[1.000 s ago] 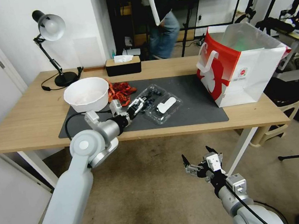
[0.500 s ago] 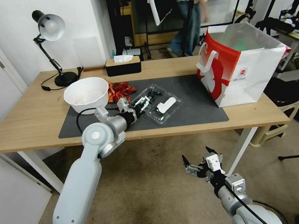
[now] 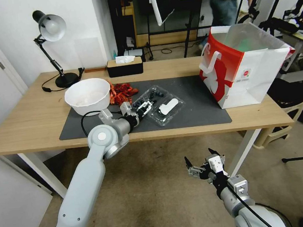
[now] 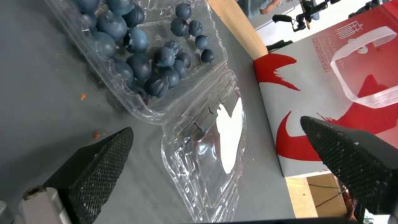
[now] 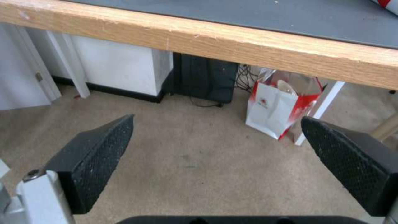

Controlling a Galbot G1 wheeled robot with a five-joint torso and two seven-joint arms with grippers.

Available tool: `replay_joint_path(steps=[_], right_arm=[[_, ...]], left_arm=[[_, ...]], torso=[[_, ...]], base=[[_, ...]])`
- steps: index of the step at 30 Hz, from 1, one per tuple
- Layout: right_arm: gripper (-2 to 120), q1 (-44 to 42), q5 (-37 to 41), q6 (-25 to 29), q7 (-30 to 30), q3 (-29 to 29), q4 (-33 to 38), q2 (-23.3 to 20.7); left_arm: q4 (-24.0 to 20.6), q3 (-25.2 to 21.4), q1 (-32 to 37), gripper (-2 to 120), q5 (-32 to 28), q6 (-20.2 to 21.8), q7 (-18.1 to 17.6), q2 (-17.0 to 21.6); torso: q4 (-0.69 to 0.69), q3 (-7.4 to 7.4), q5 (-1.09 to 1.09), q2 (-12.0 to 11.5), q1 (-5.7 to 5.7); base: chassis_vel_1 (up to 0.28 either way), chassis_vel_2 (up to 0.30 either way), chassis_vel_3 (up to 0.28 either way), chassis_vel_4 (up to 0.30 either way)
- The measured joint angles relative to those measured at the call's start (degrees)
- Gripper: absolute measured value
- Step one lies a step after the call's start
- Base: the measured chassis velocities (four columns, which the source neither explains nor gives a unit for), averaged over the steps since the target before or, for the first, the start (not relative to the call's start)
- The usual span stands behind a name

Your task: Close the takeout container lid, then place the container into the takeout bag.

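Observation:
The takeout container [image 3: 152,94] lies open on the grey mat [image 3: 198,112], its tray holding dark blueberries [image 4: 141,59]. The clear lid [image 3: 167,109] is folded flat beside the tray, with its white sticker [image 4: 230,137] showing. My left gripper [image 3: 146,106] hovers low at the near edge of the container, open, and in the left wrist view its fingers [image 4: 99,165] straddle the lid [image 4: 207,155] without touching it. The red and white takeout bag [image 3: 242,69] stands upright and open at the mat's right end. My right gripper [image 3: 199,157] hangs open below the table front.
A round white bowl [image 3: 87,95] and a crumpled red wrapper [image 3: 122,91] sit left of the container. A black tissue box [image 3: 125,66] and a desk lamp [image 3: 56,47] stand at the back. Another red and white bag [image 5: 282,109] rests on the floor under the table.
My left arm has swung to the right and reached further in, bringing its gripper closer over the open container. The right arm has stayed still.

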Motion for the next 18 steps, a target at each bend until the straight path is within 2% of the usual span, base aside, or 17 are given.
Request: replay_joint_path(steps=[18], right_arm=[[100, 0.1, 0.0, 0.1, 0.0, 0.2, -0.5, -0.1]], left_arm=[[2.5, 1.3, -1.5, 100, 0.9, -0.5, 1.6, -1.2]], torso=[[0.00, -0.01, 0.00, 0.0, 0.00]], base=[[0.000, 0.000, 0.000, 0.000]])
